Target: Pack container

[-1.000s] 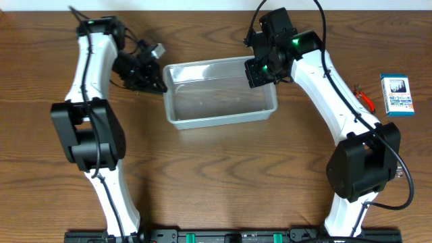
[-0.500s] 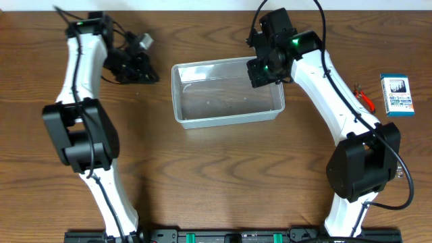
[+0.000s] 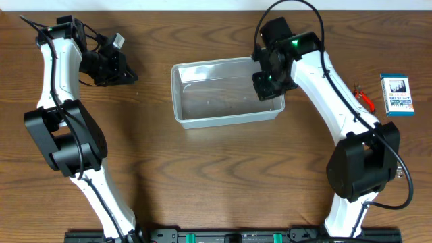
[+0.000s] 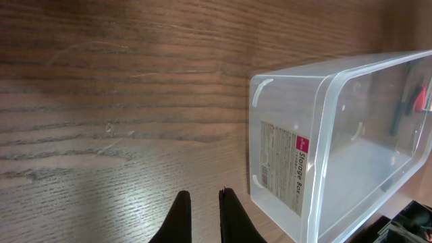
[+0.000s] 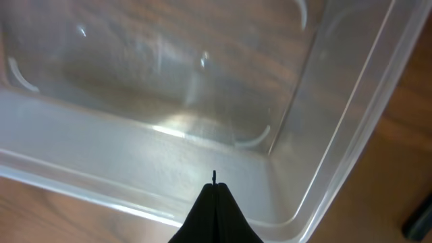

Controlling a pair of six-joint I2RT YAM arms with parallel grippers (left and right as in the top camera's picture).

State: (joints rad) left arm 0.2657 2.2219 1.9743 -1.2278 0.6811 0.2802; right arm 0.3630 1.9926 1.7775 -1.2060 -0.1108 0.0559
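Brown wood-grain table [image 3: 216, 175] bears the container [image 3: 226, 120] and a printed box [image 3: 397, 94].

Container label: a white label [image 4: 280, 167] on the end wall of the clear container [image 4: 358, 145] reads "Storage Box" — sideways in the left wrist view.
Logo: a pink square [image 4: 302, 143] beside that wording; its lettering is too small to read.
Small box: the blue-and-white box [image 3: 397, 95] at 3 o'clock in the overhead view carries print — illegible.

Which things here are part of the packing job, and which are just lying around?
Job:
- clear container
- right fingers, shut, at its corner

Lying about, perhaps to pack:
- blue-and-white box
- red tool beside it
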